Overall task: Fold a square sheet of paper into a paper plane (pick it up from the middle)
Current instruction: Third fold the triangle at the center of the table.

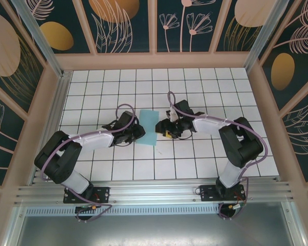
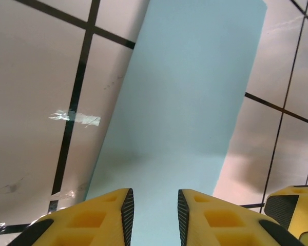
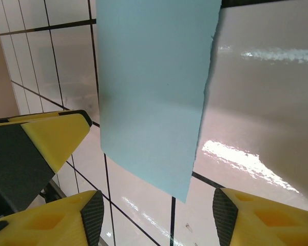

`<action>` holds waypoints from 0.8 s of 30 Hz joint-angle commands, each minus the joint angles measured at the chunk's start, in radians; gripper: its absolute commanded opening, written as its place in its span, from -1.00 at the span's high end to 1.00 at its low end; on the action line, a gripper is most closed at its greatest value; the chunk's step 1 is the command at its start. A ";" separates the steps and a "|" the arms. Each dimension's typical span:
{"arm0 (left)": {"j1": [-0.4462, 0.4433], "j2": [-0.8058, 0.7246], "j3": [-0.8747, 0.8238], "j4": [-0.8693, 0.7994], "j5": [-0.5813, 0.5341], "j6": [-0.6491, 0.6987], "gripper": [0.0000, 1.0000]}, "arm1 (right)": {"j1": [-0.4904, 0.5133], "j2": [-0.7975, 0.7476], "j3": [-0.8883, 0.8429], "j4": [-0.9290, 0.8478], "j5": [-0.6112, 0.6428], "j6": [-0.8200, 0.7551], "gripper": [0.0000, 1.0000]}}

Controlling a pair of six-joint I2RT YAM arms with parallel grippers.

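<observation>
The light turquoise sheet of paper (image 1: 150, 127) lies on the white grid table as a narrow rectangle, about one tile wide and two long. My left gripper (image 1: 137, 131) is at its left edge. In the left wrist view the left gripper (image 2: 155, 199) is open, its yellow fingers (image 2: 108, 210) spread narrowly over the paper (image 2: 195, 92), which runs on between them. My right gripper (image 1: 163, 128) sits just right of the sheet. In the right wrist view it (image 3: 157, 205) is wide open, with the paper's near corner (image 3: 154, 102) ahead of the gap and nothing between its pads.
The tiled table (image 1: 205, 87) is fenced by a wooden frame (image 1: 154, 60) at the back and sides and a metal rail (image 1: 154, 192) at the front. The two grippers are close together, about one tile apart. A right finger (image 2: 292, 202) is visible beside the left one.
</observation>
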 commanded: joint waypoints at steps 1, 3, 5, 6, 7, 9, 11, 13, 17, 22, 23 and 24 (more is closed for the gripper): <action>0.010 0.026 0.010 -0.065 -0.009 0.020 0.36 | -0.001 -0.020 -0.024 0.053 -0.020 0.034 -0.29; 0.013 0.033 0.003 -0.066 -0.013 0.012 0.36 | -0.001 -0.019 -0.032 0.068 -0.025 0.044 -0.34; 0.016 0.044 -0.006 -0.065 -0.014 0.004 0.37 | -0.001 -0.015 -0.037 0.076 -0.028 0.056 -0.37; 0.018 0.047 -0.009 -0.063 -0.014 0.002 0.38 | 0.000 -0.012 -0.037 0.077 -0.027 0.061 -0.38; 0.018 0.053 -0.012 -0.060 -0.011 -0.001 0.39 | -0.001 -0.007 -0.037 0.082 -0.029 0.065 -0.38; 0.019 0.066 -0.016 -0.057 -0.001 -0.005 0.41 | 0.000 0.002 -0.034 0.091 -0.033 0.077 -0.38; 0.020 0.078 -0.018 -0.057 0.004 -0.015 0.43 | 0.002 0.015 -0.028 0.097 -0.035 0.089 -0.39; 0.025 0.084 -0.023 -0.056 0.010 -0.027 0.44 | 0.007 0.027 -0.017 0.098 -0.035 0.094 -0.39; 0.042 0.089 -0.045 -0.050 0.024 -0.036 0.46 | 0.027 0.070 0.022 0.064 -0.018 0.086 -0.39; 0.047 0.110 -0.048 -0.041 0.054 -0.024 0.46 | 0.048 0.114 0.060 0.037 -0.015 0.071 -0.38; 0.047 0.115 -0.047 -0.042 0.056 -0.021 0.46 | 0.050 0.122 0.070 0.030 -0.018 0.067 -0.38; 0.047 0.120 -0.042 -0.048 0.056 -0.015 0.47 | 0.054 0.129 0.077 0.020 -0.017 0.068 -0.37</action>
